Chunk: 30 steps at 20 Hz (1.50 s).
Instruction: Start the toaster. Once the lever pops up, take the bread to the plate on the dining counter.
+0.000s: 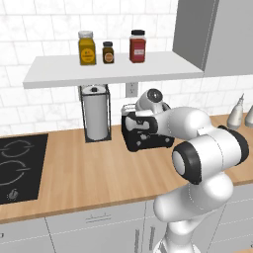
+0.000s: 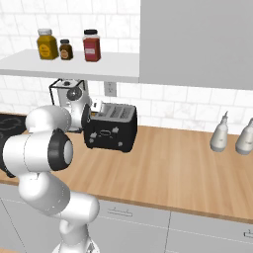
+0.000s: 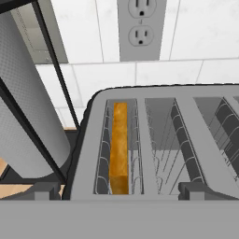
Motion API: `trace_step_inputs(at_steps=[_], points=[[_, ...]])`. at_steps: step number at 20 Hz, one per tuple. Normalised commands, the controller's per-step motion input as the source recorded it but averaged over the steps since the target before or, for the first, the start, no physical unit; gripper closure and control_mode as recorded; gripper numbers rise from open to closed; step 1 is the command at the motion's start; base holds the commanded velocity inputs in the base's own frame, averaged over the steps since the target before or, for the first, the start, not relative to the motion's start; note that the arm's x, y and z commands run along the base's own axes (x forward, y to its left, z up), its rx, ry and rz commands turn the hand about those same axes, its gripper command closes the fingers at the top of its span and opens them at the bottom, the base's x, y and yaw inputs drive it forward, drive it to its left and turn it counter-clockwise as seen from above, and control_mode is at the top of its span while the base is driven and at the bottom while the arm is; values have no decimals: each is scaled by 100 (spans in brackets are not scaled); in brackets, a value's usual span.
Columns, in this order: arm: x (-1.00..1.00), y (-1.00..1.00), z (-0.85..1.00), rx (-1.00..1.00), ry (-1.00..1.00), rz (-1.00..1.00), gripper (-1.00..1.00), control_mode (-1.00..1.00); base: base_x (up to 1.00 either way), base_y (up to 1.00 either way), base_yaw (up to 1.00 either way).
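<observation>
Up front, left base view: gripper (image 1: 140, 120) at the toaster (image 1: 147, 139), mostly masked by the wrist; paper-towel roll (image 1: 95, 115) just beside, shelf (image 1: 108, 69) overhead, so little room to lift. Right base view: toaster (image 2: 111, 127) back by the wall, open worktop (image 2: 178, 168) to its right for pulling away. Hand view: fingertips (image 3: 46, 191) spread wide, empty, straddling the leftmost slot; bread (image 3: 120, 144) sunk upright inside it. Likely risks: snagging the roll's black frame (image 3: 51, 60) on the left, or pinching slot wires instead of crust.
</observation>
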Motion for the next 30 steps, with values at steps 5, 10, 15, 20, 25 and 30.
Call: trace_step_inputs(at_steps=[5, 10, 15, 20, 25, 30], points=[[0, 0, 0, 0, 0, 0, -100, -100, 0, 0, 0], [0, 0, 0, 0, 0, 0, -100, -100, 0, 0, 0], [0, 0, 0, 0, 0, 0, -100, -100, 0, 0, 0], [0, 0, 0, 0, 0, 0, -100, -100, 0, 0, 0], [0, 0, 0, 0, 0, 0, -100, -100, 0, 0, 0], [0, 0, 0, 0, 0, 0, -100, -100, 0, 0, 0]])
